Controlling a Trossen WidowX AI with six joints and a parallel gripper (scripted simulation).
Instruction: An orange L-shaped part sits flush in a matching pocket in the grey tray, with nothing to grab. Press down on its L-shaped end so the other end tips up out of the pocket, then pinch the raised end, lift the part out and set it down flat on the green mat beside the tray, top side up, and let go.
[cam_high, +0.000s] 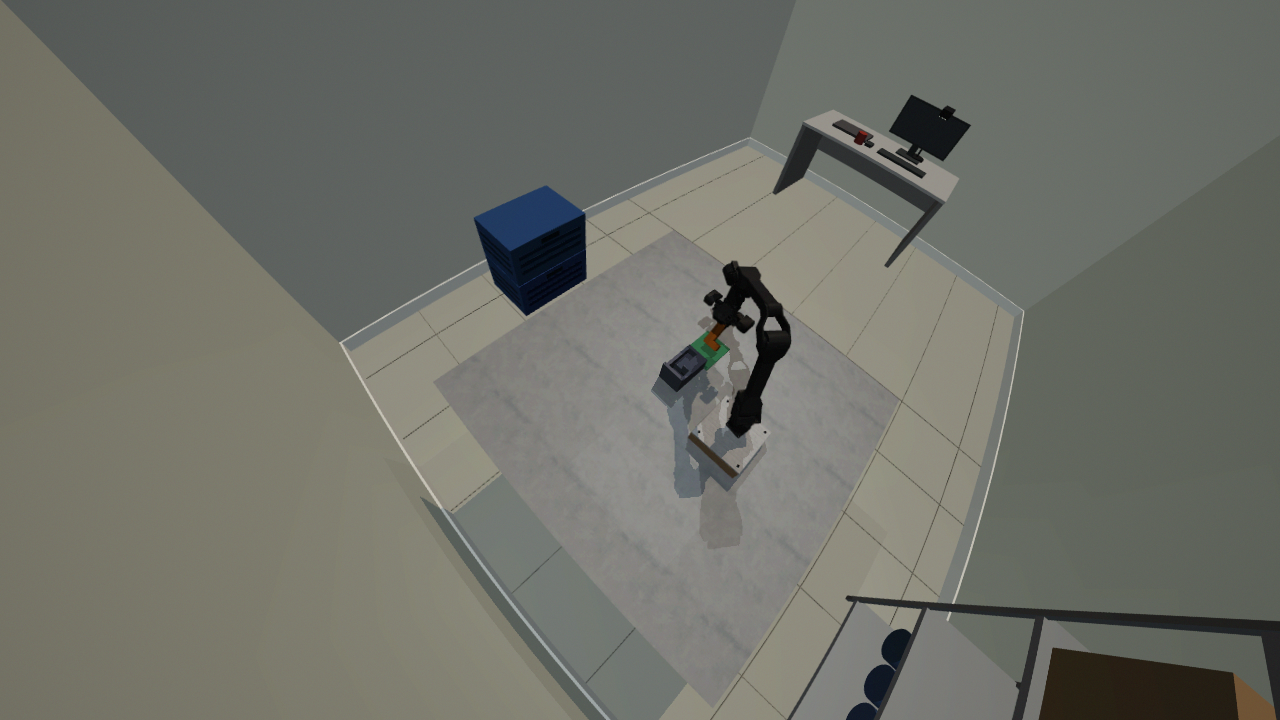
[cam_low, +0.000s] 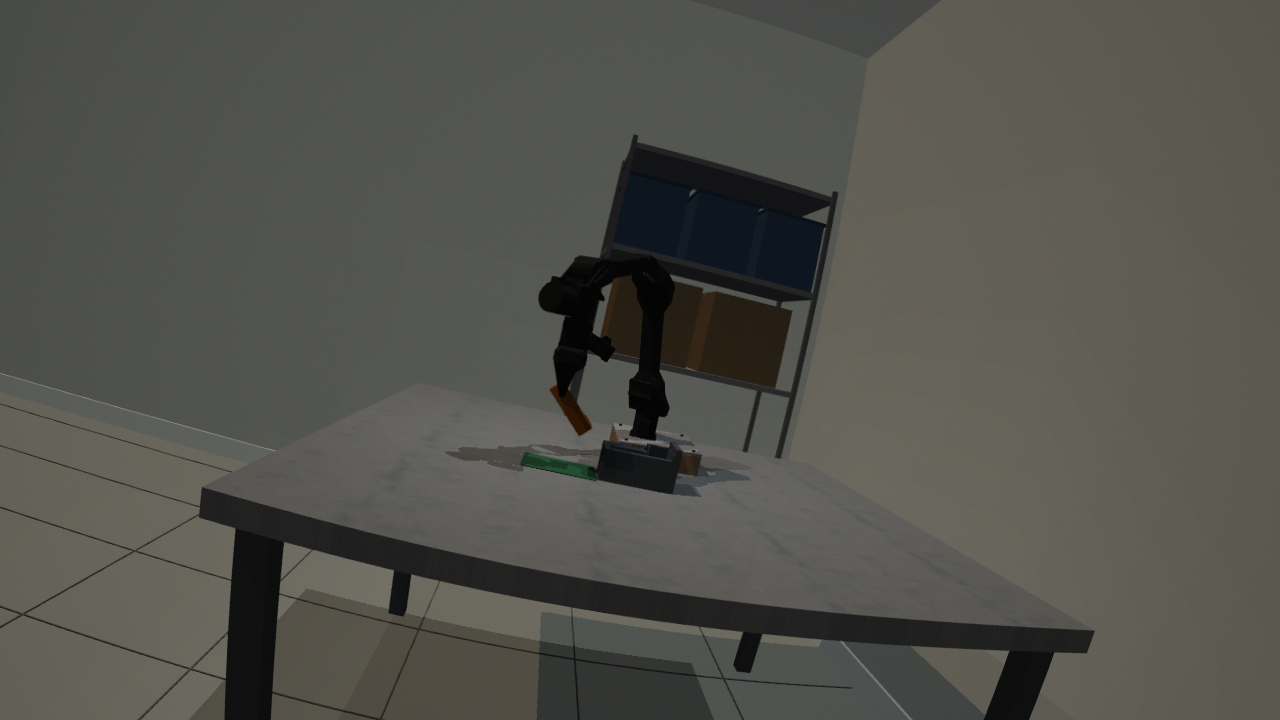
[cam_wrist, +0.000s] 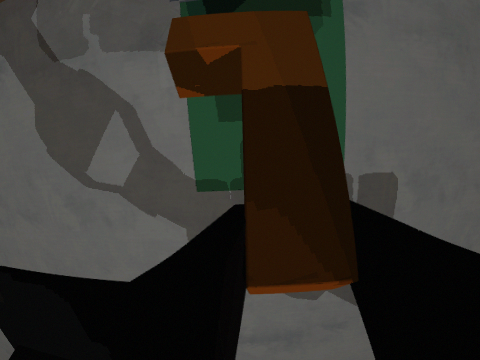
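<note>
The orange L-shaped part (cam_high: 713, 341) (cam_low: 572, 413) (cam_wrist: 295, 150) hangs in the air, tilted steeply with its L-shaped end lower. My gripper (cam_high: 719, 329) (cam_low: 562, 391) (cam_wrist: 292, 215) is shut on the part's straight end, with one finger on each side. The green mat (cam_high: 718, 354) (cam_low: 554, 466) (cam_wrist: 215, 155) lies below the part, and the part covers some of it in the wrist view. The grey tray (cam_high: 671, 378) (cam_low: 635, 470) stands against one end of the mat, and its pocket is empty. A gap shows between the part and the mat in the exterior view.
The arm's base plate (cam_high: 750, 452) stands on the grey table top (cam_high: 581, 447) (cam_low: 537, 528), to one side of the tray and mat. Blue crates (cam_high: 529, 219), a desk (cam_high: 944, 183) and a shelf rack (cam_low: 733, 174) stand away from the table. Arm shadows fall around the mat.
</note>
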